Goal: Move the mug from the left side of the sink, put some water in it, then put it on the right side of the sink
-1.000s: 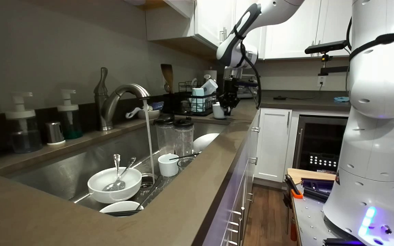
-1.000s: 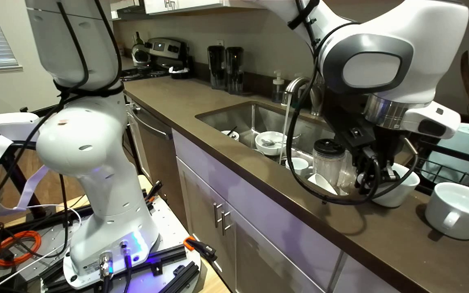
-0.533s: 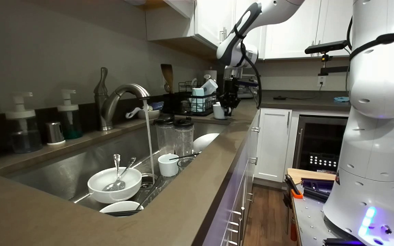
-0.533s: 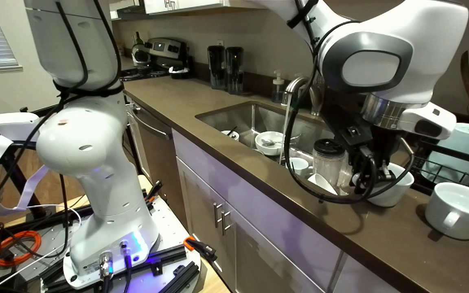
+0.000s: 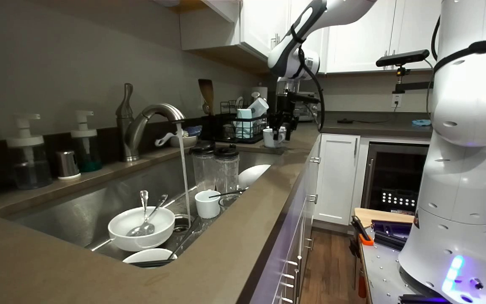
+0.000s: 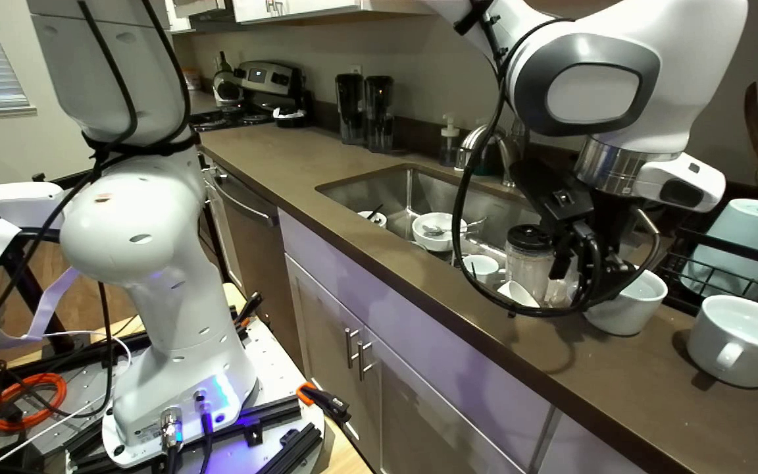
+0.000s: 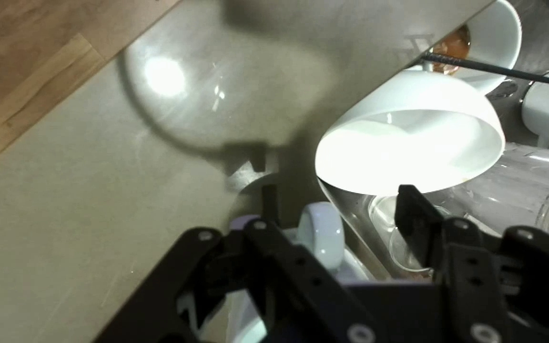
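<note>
Beneath a grey wall (image 5: 99,50) the brown table (image 5: 234,249) holds, from the left, two soap pumps (image 5: 31,164) and the steel sink (image 5: 70,223), its faucet (image 5: 152,113) running beside a bowl (image 5: 135,242). Farther off, right of the dish rack (image 5: 231,139), the white mug (image 5: 269,139) stands upright past the sink's far end. The claw (image 5: 282,136) hangs close to it, spread wide and holding nothing, the mug's handle (image 7: 326,238) showing between its fingers (image 7: 417,224) in the wrist view.

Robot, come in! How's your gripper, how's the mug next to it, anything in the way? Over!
Gripper open, holding nothing. Mug upright on the counter beside the sink; can't tell if filled. Second mug close by, might get bumped.
</note>
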Controlling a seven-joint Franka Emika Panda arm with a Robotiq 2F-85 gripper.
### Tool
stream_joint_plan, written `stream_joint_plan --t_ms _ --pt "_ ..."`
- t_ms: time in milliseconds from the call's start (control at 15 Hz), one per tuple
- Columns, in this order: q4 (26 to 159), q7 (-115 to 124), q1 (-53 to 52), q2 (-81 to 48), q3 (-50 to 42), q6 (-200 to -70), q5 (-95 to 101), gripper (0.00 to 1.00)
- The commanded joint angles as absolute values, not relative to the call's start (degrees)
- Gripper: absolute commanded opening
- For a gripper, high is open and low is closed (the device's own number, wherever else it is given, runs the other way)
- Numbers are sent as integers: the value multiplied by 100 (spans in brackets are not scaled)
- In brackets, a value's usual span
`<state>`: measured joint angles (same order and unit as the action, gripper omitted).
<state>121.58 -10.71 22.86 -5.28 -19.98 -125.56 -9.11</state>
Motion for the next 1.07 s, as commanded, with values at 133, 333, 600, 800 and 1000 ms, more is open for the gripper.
stream_joint_plan --t_ms 133,333,600,800,1000 --pt "12714 -481 2082 254 -1980 -12493 -120 99" --pt "13024 -84 1980 712 -1910 -12519 416 100" --pt "13457 405 1930 1385 -1687 -12589 989 100" --pt "13744 448 1907 1864 -1526 -12655 1167 100" --pt "13611 254 1881 1749 -1542 -12593 977 100"
